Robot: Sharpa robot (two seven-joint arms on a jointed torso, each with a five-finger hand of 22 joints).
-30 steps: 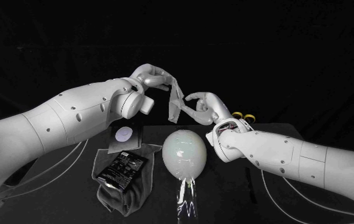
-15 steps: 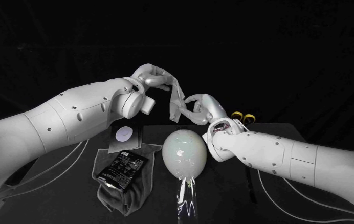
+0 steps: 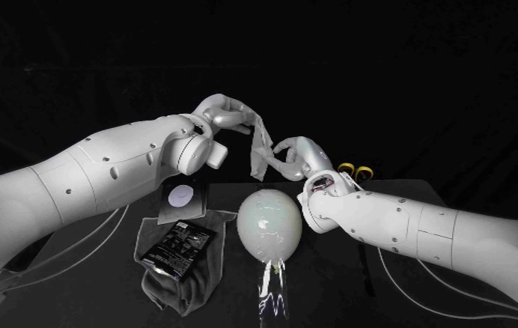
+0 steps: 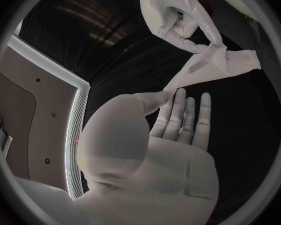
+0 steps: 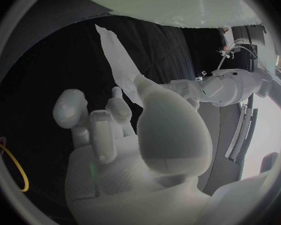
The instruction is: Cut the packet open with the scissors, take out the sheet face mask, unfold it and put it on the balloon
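Note:
The white folded sheet mask (image 3: 259, 148) hangs in the air above the far end of the table. My left hand (image 3: 224, 114) pinches its upper end; the thumb meets the sheet (image 4: 223, 64) in the left wrist view. My right hand (image 3: 293, 159) grips the lower part, and its fingers (image 4: 178, 16) close on a corner of the mask. In the right wrist view the mask (image 5: 118, 60) rises past my right hand (image 5: 115, 130). The pale balloon (image 3: 270, 223) lies on the table below both hands. The black packet (image 3: 178, 246) lies at the left. The scissors' yellow handles (image 3: 356, 169) show behind my right arm.
A grey cloth (image 3: 189, 287) lies under the packet and runs to the table's front. Behind it, a grey square pad with a white disc (image 3: 183, 195) sits under my left arm. A yellow scissor loop (image 5: 10, 171) is beside my right hand.
My right hand and arm have shifted slightly toward the left hand while keeping hold of the mask. The left hand has stayed where it was.

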